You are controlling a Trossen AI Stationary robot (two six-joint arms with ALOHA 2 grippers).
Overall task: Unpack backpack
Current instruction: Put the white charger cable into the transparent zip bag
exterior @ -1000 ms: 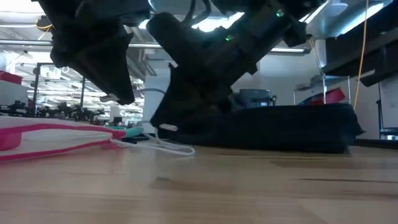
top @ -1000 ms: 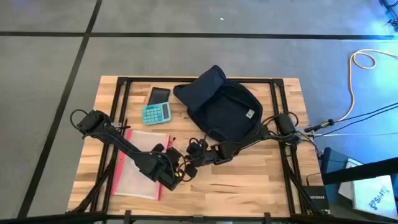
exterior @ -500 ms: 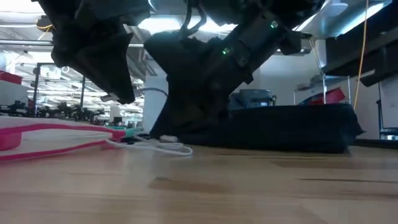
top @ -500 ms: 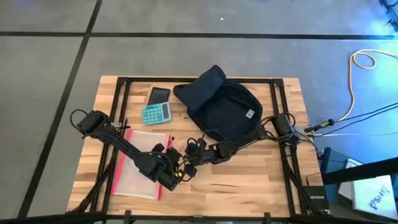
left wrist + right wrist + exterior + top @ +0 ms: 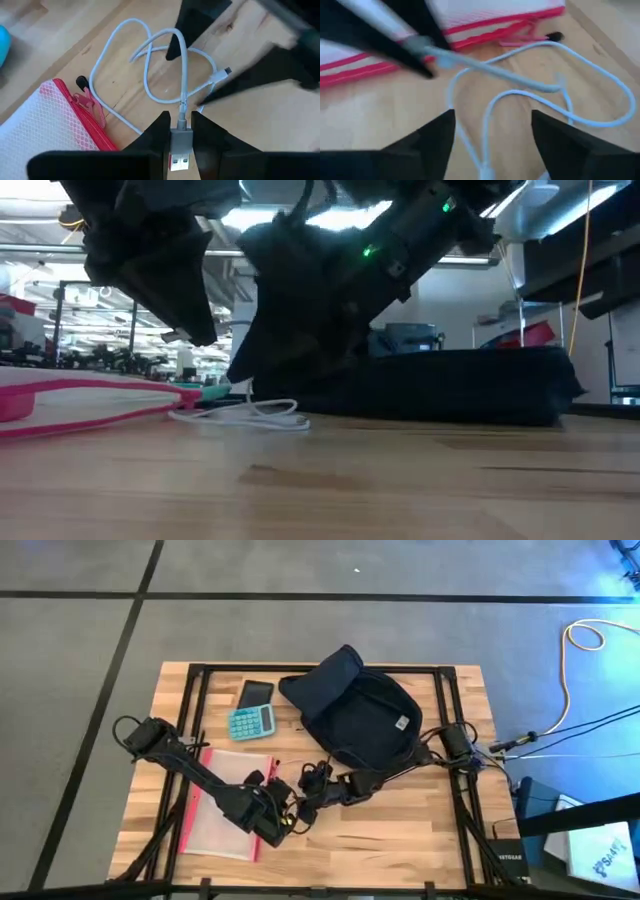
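Left gripper (image 5: 178,131): its fingers are closed on the silver plug end of a thin white charging cable (image 5: 150,75). The plug sits squarely between the fingertips, and the rest of the cable trails ahead of them in loose loops on the light wooden bench (image 5: 400,820). Holding it by the rigid plug rather than the limp cord appears deliberate, since the plug gives a firm purchase.

Right gripper (image 5: 492,135): its fingers stand wide apart and hold nothing. The cable loops lie ahead of and between the spread fingertips, which suggests this arm is placed either to take a second hold or to draw clear; which of the two cannot be judged.

Just beyond the cable from the right fingers, and to the left of it from the left fingers, lies a clear mesh zip pouch with red edging (image 5: 55,125), flat on the bench.

The large dark navy soft fabric backpack (image 5: 355,710) lies well behind the fingers, toward the far middle of the bench, slumped with its mouth turned toward the arms. A turquoise calculator (image 5: 251,722) and a flat black phone-like slab (image 5: 255,692) rest beside the backpack.

Judgement: several items are laid out in a loose group, and the cable seems the item in hand. Whether anything remains inside the backpack cannot be seen.
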